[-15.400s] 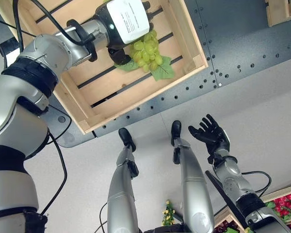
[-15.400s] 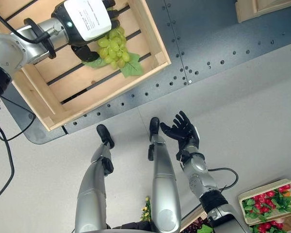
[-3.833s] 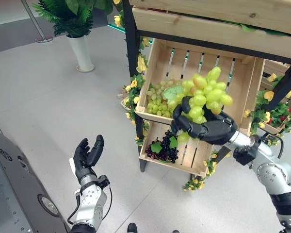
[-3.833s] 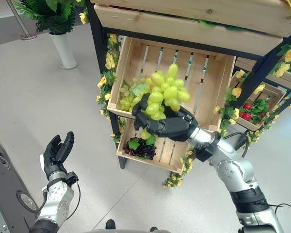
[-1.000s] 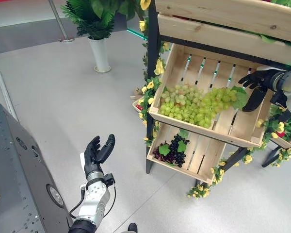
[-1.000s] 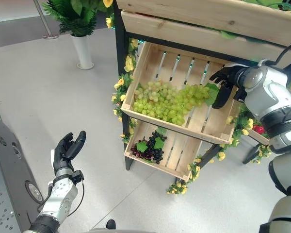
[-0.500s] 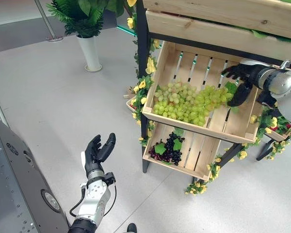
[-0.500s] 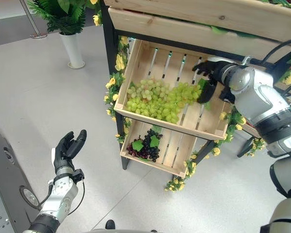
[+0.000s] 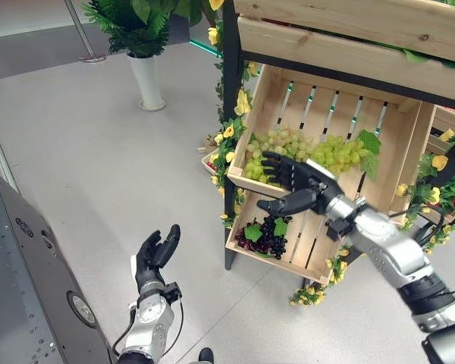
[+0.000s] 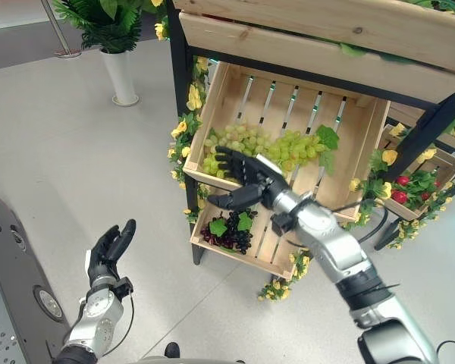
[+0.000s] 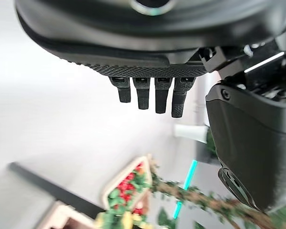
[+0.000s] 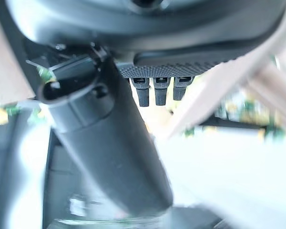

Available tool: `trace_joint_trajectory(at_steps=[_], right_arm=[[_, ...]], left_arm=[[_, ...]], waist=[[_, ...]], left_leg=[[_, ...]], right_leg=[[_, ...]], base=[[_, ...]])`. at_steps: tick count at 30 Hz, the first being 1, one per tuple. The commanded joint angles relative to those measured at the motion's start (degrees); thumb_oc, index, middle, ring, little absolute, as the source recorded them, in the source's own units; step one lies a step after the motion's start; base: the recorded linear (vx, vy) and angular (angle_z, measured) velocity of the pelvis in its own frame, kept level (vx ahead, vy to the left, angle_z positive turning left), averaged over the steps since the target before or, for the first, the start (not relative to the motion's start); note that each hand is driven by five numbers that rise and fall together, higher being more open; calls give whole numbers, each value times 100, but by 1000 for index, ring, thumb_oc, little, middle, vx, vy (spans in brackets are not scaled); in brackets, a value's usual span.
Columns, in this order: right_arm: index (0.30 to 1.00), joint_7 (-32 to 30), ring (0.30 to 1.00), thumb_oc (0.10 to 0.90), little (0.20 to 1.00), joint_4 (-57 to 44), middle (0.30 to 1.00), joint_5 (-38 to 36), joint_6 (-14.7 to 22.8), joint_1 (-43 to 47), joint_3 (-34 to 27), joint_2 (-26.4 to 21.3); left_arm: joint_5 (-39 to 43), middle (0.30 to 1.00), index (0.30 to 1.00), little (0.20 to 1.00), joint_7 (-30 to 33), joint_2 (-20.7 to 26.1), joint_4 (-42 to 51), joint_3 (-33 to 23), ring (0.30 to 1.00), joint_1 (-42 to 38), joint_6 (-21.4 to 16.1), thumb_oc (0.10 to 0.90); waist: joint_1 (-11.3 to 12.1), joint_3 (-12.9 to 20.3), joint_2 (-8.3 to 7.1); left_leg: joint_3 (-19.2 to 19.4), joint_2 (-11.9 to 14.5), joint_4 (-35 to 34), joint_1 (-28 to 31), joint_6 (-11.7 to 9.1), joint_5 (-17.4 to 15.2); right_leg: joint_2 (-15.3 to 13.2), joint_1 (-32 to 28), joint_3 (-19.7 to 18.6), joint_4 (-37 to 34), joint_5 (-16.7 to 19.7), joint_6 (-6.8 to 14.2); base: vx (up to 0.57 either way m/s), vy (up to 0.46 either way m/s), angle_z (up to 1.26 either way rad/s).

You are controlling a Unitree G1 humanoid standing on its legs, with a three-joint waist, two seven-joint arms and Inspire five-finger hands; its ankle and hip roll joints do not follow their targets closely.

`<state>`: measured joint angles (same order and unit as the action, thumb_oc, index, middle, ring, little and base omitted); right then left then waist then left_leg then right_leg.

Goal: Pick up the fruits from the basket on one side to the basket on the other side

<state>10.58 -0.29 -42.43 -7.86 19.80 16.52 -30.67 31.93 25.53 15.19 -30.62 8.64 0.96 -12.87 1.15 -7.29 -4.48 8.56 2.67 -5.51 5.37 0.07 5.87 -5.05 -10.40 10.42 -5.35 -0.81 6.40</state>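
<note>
Two bunches of green grapes [image 9: 318, 155] lie in the slanted wooden crate [image 9: 409, 155] on the middle shelf of a dark rack. My right hand [image 9: 297, 184] hangs open and empty in front of the crate's front edge, fingers spread, just below the grapes. A bunch of dark grapes [image 9: 262, 233] with green leaves rests in the lower crate [image 9: 307, 250]. My left hand [image 9: 153, 254] is held up open over the floor at the lower left, holding nothing; in the left wrist view its fingers [image 11: 150, 95] are straight.
A grey metal platform [image 9: 30, 288] runs along the left edge. A potted plant [image 9: 148, 76] stands at the back. Yellow flowers [image 9: 235, 133] trail down the rack's post. A basket of red fruit [image 10: 400, 189] sits low at the right. A long wooden box [image 9: 349, 38] tops the rack.
My right hand has drawn back from the far right of the crate to its front edge, empty. The grapes stay in the crate. The camera shifted slightly.
</note>
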Motion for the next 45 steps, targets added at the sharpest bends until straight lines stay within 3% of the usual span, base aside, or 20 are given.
trace_joint_trajectory(at_steps=[1, 5, 8, 9, 15, 23, 26, 29, 30, 31, 32, 33, 36, 37, 39, 40, 41, 43, 44, 45], right_arm=[[900, 890, 900, 800, 900, -595, 900, -1576, 1355, 310, -563, 540], [900, 2084, 900, 800, 900, -761, 900, -2323, 1319, -253, -307, 1373], [900, 2776, 900, 800, 900, -761, 900, -2709, 1146, -577, -37, 1622], [900, 3043, 900, 800, 900, -747, 900, -3180, 960, -760, 95, 1790], [900, 3837, 900, 800, 900, -520, 900, -3863, 436, -1365, 617, 2226], [900, 4871, 900, 800, 900, 240, 900, -2891, -43, -1853, 1257, 1961], [900, 4806, 900, 800, 900, 554, 900, -2439, -156, -1946, 1348, 1760], [900, 4151, 900, 800, 900, 1151, 900, -1682, 16, -2121, 1315, 1525], [900, 3824, 900, 800, 900, 1625, 900, -1633, 88, -2208, 1115, 1466], [900, 3838, 900, 800, 900, 1681, 900, -1635, 90, -2214, 1083, 1462], [900, 3669, 900, 800, 900, 2049, 900, -1988, -37, -2280, 886, 1500], [900, 3560, 900, 800, 900, 2453, 900, -2223, -174, -2249, 681, 1571], [900, 3058, 900, 800, 900, 3002, 900, -2111, -280, -2094, 450, 1761], [900, 2795, 900, 800, 900, 3428, 900, -1898, -254, -1926, 301, 1901], [900, 2763, 900, 800, 900, 3818, 900, -1799, -191, -1842, 170, 1960], [900, 2597, 900, 800, 900, 4165, 900, -1809, -5, -1826, 49, 1985], [900, 2567, 900, 800, 900, 4352, 900, -1805, 86, -1817, -3, 1994], [900, 2586, 900, 800, 900, 4742, 900, -1775, 176, -1808, -54, 1963], [900, 2527, 900, 800, 900, 5196, 900, -1590, 190, -1755, -159, 1940], [900, 2509, 900, 800, 900, 5331, 900, -1528, 207, -1743, -189, 1940]], left_arm=[[-281, 900, 900, 900, -68, 29, -92, 166, 900, -541, -801, 800], [-438, 900, 900, 900, -37, -62, -241, 287, 900, -511, -838, 800], [-484, 900, 900, 900, -81, -85, -350, 319, 900, -449, -846, 800], [-518, 900, 900, 900, -127, -91, -427, 327, 900, -412, -868, 800], [-482, 900, 900, 900, -118, -177, -613, 379, 900, -321, -939, 800], [-361, 900, 900, 900, -381, -144, -694, 374, 900, -198, -842, 800], [-435, 900, 900, 900, -763, -59, -764, 420, 900, -156, -795, 800], [-391, 900, 900, 900, -1153, 35, -1080, 487, 900, -266, -627, 800], [-457, 900, 900, 900, -1267, 65, -1412, 462, 900, -397, -531, 800], [-478, 900, 900, 900, -1279, 72, -1454, 457, 900, -412, -522, 800], [-582, 900, 900, 900, -1138, 113, -1799, 437, 900, -537, -238, 800], [-602, 900, 900, 900, -1077, 94, -2339, 382, 900, -580, -284, 800], [-641, 900, 900, 900, -676, -72, -3025, 152, 900, -531, -293, 800], [-501, 900, 900, 900, -541, -195, -3342, -99, 900, -433, -311, 800], [-490, 900, 900, 900, -590, -286, -3559, -240, 900, -400, -430, 800], [-785, 900, 900, 900, -684, -367, -3621, -232, 900, -435, -492, 800], [-847, 900, 900, 900, -733, -396, -3588, -167, 900, -464, -490, 800], [-793, 900, 900, 900, -754, -431, -3513, 3, 900, -486, -466, 800], [-794, 900, 900, 900, -722, -504, -3477, 86, 900, -469, -508, 800], [-818, 900, 900, 900, -705, -523, -3459, 92, 900, -450, -523, 800]], waist=[[83, 301, 127], [105, 296, 218], [134, 306, 246], [147, 302, 259], [131, 275, 314], [197, 191, 344], [202, 111, 339], [41, 29, 314], [-87, -5, 281], [-99, -1, 276], [-165, -18, 217], [-173, -56, 140], [-119, -133, 69], [-105, -227, 47], [-148, -275, 29], [-234, -292, -2], [-280, -282, -20], [-309, -239, -46], [-317, -183, -35], [-321, -157, -16]], left_leg=[[137, -75, 51, 495, -32, -1159], [131, -88, 51, 487, -8, -1171], [118, -106, 51, 486, 1, -1171], [100, -118, 51, 490, 7, -1176], [84, -147, 51, 477, 21, -1174], [-162, -237, 51, 405, 73, -1150], [-325, -236, 51, 366, 117, -1084], [-789, -223, 223, 183, 201, -1045], [-1046, -230, 345, 105, 222, -1045], [-1072, -230, 359, 89, 222, -1043], [-1219, -211, 446, 11, 200, -1025], [-1244, -134, 473, -45, 71, -968], [-1159, 64, 388, -199, -214, -636], [-907, 264, 175, -329, -393, -271], [-505, 352, 243, -548, -449, -186], [120, 376, 796, -591, -403, -465], [418, 378, 1214, -586, -324, -692], [635, 297, 2043, -597, -161, -1104], [692, 105, 2586, -500, 14, -1585], [681, 38, 2554, -400, 44, -1687]], right_leg=[[-4, -21, 413, 35, -126, -181], [-24, -13, 456, 35, -143, -170], [-38, -25, 493, 35, -160, -163], [-39, -32, 505, 35, -163, -158], [-48, -22, 517, 35, -172, -141], [-8, -14, 600, 236, -342, -174], [28, 188, 565, 840, -624, -212], [122, 567, -92, 1495, -888, -313], [232, 654, -453, 1649, -987, -420], [243, 664, -477, 1654, -990, -431], [326, 684, -586, 1700, -1047, -509], [406, 566, -513, 1525, -1040, -617], [420, 359, -282, 1235, -906, -672], [520, 195, -340, 909, -785, -703], [544, 125, -303, 763, -726, -737], [503, 73, -183, 656, -697, -732], [454, 95, -62, 622, -659, -738], [396, 124, 82, 531, -568, -760], [391, 161, 146, 436, -471, -716], [406, 185, 159, 441, -462, -695]], base=[[0, 0, 0], [8, 0, 3], [25, -9, 8], [26, -9, 5], [4, -2, 1], [6, -14, 3], [-33, -112, 17], [-99, -266, 43], [-67, -235, 89], [-123, -430, 148], [-139, -474, 172], [-178, -573, 153], [-165, -391, 63], [-221, -316, 24], [-240, -275, 25], [-251, -209, 54], [-304, -214, 110], [-255, -103, 123], [-224, -42, 84], [-364, -34, 88]])
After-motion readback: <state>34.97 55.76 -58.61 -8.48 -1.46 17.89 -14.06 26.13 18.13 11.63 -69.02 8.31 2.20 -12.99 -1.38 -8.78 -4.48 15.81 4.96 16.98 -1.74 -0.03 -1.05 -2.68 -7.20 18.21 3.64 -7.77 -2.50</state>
